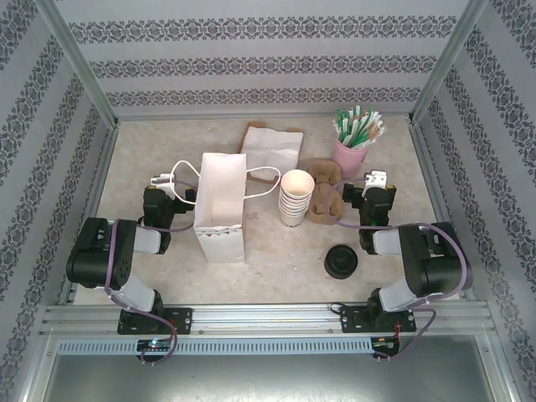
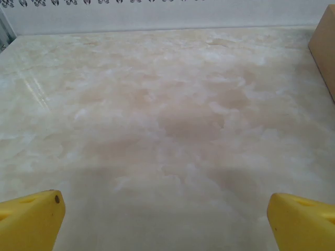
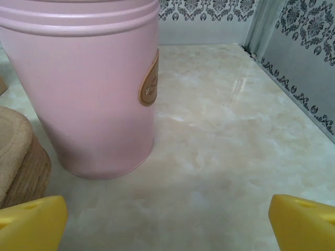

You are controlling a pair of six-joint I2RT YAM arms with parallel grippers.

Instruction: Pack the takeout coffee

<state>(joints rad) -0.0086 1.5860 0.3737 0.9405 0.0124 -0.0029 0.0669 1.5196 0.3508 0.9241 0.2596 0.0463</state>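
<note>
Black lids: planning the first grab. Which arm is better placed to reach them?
Right, probably: the black lids sit nearer the right gripper, while the white bag stands between them and the left gripper.

Looks like a lab test cell dressed as a café counter: boxed in by grey damask-patterned wallpaper panels (image 1: pixel 251 50) on aluminium frame posts (image 1: pixel 79 63), floored with a beige marble-look tabletop (image 1: pixel 276 268), with black robot arms, left (image 1: pixel 109 251) and right (image 1: pixel 427 255), bolted to an aluminium rail (image 1: pixel 268 316) at the near edge. Far right, a pink cylindrical tub of straws (image 1: pixel 350 157).
</note>
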